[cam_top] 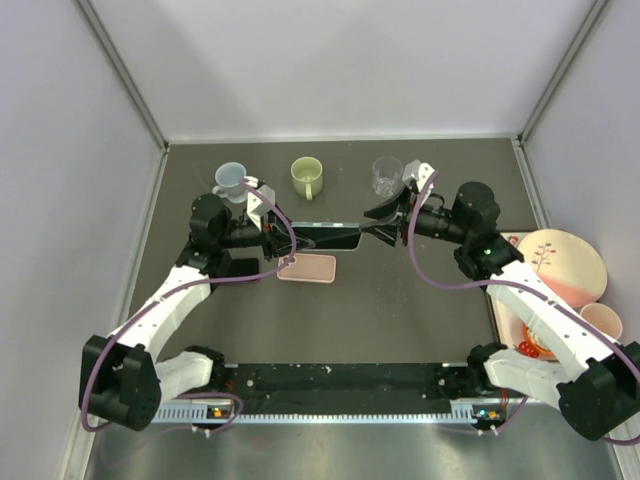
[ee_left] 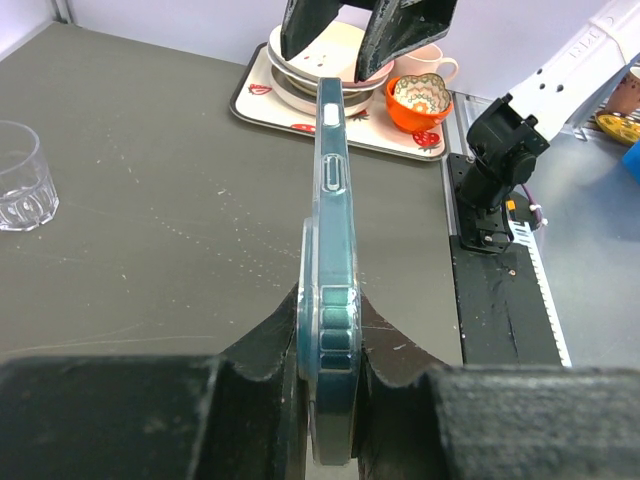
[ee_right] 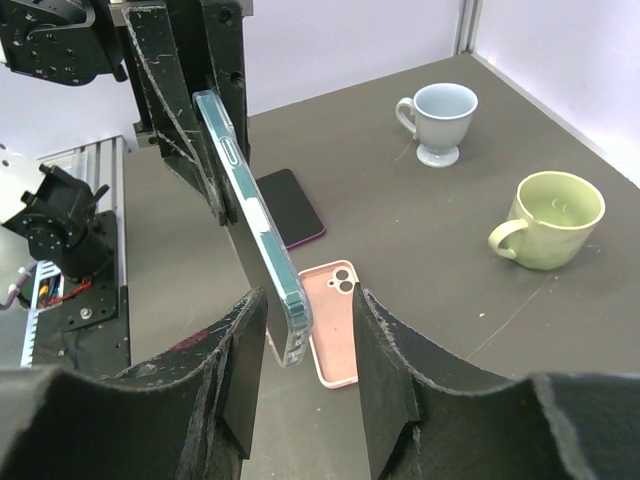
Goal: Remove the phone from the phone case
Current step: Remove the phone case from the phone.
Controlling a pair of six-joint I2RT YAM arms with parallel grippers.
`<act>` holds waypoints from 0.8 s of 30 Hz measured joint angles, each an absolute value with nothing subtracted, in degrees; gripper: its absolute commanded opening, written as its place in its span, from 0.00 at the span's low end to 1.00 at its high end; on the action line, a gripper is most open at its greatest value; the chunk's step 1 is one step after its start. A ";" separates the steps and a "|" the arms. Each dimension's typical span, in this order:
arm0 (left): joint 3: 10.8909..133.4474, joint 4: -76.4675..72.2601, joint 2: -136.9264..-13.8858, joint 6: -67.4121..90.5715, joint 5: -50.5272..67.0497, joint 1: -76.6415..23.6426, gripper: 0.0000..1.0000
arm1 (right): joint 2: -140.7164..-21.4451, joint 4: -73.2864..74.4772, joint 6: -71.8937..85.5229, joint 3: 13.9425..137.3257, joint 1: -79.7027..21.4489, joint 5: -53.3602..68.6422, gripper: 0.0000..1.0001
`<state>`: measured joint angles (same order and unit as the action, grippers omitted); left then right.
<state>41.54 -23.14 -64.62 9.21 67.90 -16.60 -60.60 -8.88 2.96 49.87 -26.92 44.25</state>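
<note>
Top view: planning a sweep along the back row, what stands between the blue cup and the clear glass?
The green mug, standing apart from the blue cup and the clear glass; the top view shows it.

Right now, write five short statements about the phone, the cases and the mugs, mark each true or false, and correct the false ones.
1. The left end effector is clamped on the cased phone. True.
2. The right end effector is shut tight on the cased phone. False: it is open and straddles the phone's end, with a visible gap on one side.
3. A pink case lies flat on the table. True.
4. The green mug is tipped on its side. False: it stands upright.
5. The cased phone lies flat on the table. False: it is held on edge above the table.
</note>
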 measured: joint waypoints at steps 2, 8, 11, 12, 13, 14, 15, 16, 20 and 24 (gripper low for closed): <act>41.52 -23.14 -64.62 9.21 67.90 -16.60 0.00 | -60.62 -8.84 2.94 49.87 -26.92 44.21 0.37; 41.23 -23.16 -64.62 9.21 67.94 -16.60 0.00 | -60.69 -8.23 2.59 49.87 -26.92 43.94 0.35; 41.12 -23.14 -64.62 9.21 68.07 -16.60 0.00 | -60.86 -8.08 2.50 49.87 -26.92 43.27 0.34; 41.10 -23.14 -64.62 9.21 68.03 -16.60 0.00 | -60.95 -8.05 2.50 49.87 -26.92 43.11 0.34; 41.08 -23.14 -64.62 9.21 67.96 -16.60 0.00 | -61.06 -8.05 2.48 49.87 -26.92 42.83 0.34; 41.04 -23.11 -64.62 9.21 67.88 -16.58 0.00 | -61.17 -8.05 2.44 49.87 -26.92 42.63 0.34; 41.01 -23.09 -64.62 9.21 67.85 -16.58 0.00 | -61.25 -8.05 2.39 49.87 -26.94 42.46 0.34; 41.01 -23.07 -64.62 9.23 67.81 -16.58 0.00 | -61.32 -8.05 2.33 49.87 -26.92 42.19 0.34; 40.99 -23.07 -64.62 9.23 67.29 -16.58 0.00 | -61.32 -8.05 1.93 49.87 -26.94 40.88 0.34; 40.99 -23.16 -64.53 9.23 67.66 -16.56 0.00 | -61.43 -8.05 1.48 49.87 -26.92 38.28 0.35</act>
<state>40.99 -23.16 -64.53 9.23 67.66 -16.56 -61.43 -8.05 1.48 49.87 -26.92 38.28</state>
